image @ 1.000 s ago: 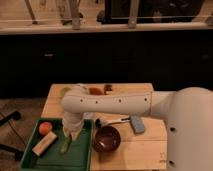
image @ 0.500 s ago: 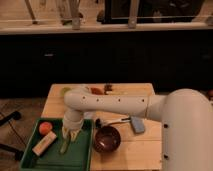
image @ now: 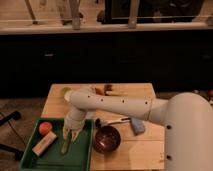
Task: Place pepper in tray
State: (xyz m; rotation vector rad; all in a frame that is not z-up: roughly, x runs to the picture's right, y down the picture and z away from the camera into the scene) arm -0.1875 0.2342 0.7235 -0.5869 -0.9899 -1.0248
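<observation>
While the long pale-green pepper (image: 66, 144) lies lengthwise on the floor of the dark green plastic tray (image: 29, 159), at the front left corner of the wooden counter (image: 145, 151), the pincer (image: 69, 134) hangs directly over its upper end, inside the tray walls. The pincer is opening and is no longer clamped on the pepper, though the two overlap in view. Left of the pepper in the tray sit a tan rectangular block (image: 44, 143) and a small orange-red round fruit (image: 45, 128), both close by. Just right of the tray stands a dark brown round bowl (image: 106, 138), with a utensil (image: 131, 123) behind it toward the middle of the counter.

The risk, as I judge it, is lifting away too soon: if the pepper sticks to the pincer, it could be dragged back up over the tray wall. A sideways withdrawal could also knock the block or clip the bowl.
</observation>
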